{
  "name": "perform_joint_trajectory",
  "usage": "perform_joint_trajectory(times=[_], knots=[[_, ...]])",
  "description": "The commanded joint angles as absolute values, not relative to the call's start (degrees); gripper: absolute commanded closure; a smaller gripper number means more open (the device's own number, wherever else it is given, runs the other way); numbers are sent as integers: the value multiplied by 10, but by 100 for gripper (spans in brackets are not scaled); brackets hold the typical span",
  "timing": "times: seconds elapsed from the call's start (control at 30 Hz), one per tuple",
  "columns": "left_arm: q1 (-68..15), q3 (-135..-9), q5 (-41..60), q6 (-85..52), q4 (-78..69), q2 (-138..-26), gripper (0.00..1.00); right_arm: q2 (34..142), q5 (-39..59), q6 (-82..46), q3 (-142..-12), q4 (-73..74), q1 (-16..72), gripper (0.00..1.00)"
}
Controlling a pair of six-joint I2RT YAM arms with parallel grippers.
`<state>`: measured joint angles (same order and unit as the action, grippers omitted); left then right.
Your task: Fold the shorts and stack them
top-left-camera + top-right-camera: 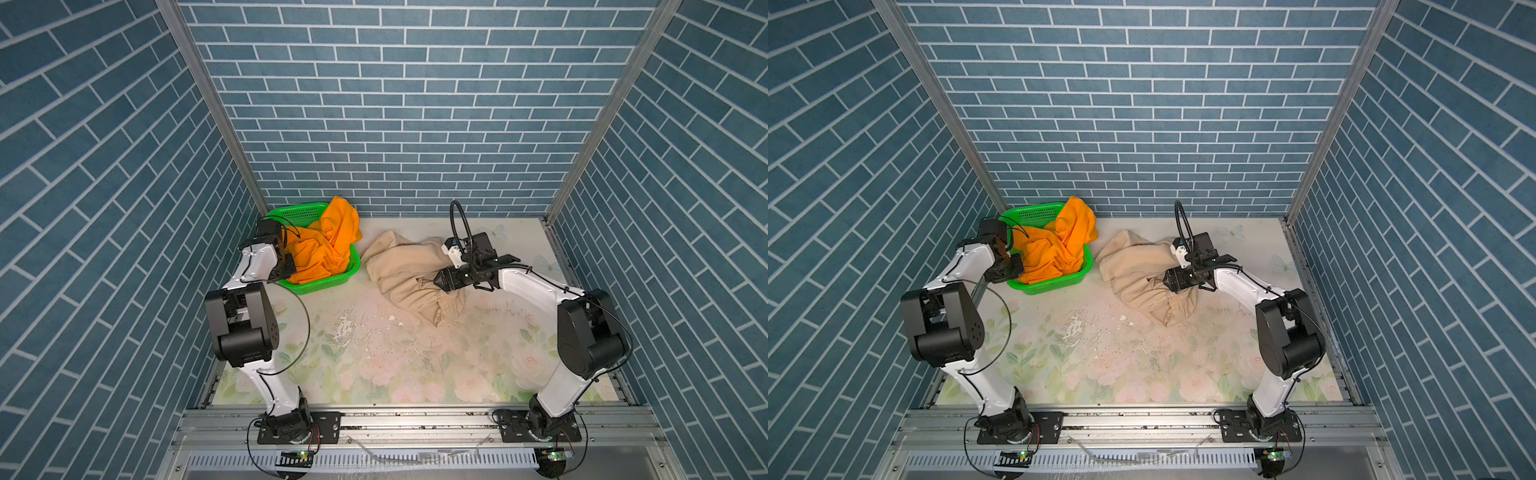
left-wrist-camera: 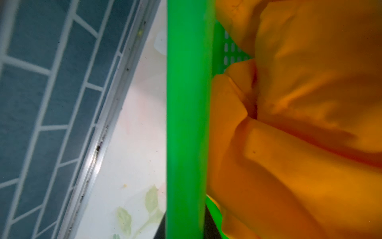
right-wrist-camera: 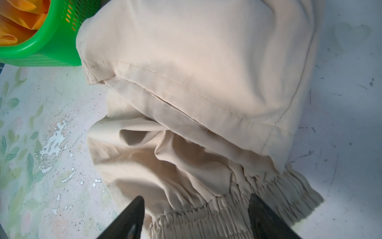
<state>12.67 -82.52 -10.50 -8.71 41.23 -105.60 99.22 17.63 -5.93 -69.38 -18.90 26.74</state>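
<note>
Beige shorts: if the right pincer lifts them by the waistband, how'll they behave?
Likely floppy: the beige shorts lie crumpled in soft folds, so they'd probably sag and unfurl when lifted. The gathered waistband, inside the open right pincer, looks bunchy, probably a surer hold than the smooth cloth.

Orange shorts point(image 1: 324, 249): plain bright orange.
Beige shorts point(image 1: 399, 266): plain beige, matching stitching.
Basket point(image 1: 297, 212): vivid green, perforated grid.
Tabletop point(image 1: 395, 365): pale floral print, pink roses, green leaves, white chipped patches near its middle.
Walls point(image 1: 395, 104): blue brick pattern, white joints.
</note>
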Motion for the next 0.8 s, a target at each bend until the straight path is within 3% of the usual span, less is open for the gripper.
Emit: perform_joint_trajectory(times=[0.0, 0.07, 0.13, 0.4, 0.57, 0.77], knots=[[136, -824, -200, -50, 433, -1087, 34, 1005, 158, -40, -708, -208, 270, 20], [136, -827, -204, -48, 439, -1087, 13, 1003, 156, -40, -708, -207, 270, 20], [136, -828, -207, -51, 444, -1078, 1, 999, 155, -40, -711, -209, 270, 20], [109, -913, -138, -130, 570, -1010, 0, 973, 153, -52, -694, -207, 246, 20], [-17, -892, -52, -178, 540, -968, 0, 967, 149, -85, -672, -187, 221, 20], [-138, -931, -42, -219, 480, -1053, 0, 958, 132, -115, -654, -183, 205, 20]])
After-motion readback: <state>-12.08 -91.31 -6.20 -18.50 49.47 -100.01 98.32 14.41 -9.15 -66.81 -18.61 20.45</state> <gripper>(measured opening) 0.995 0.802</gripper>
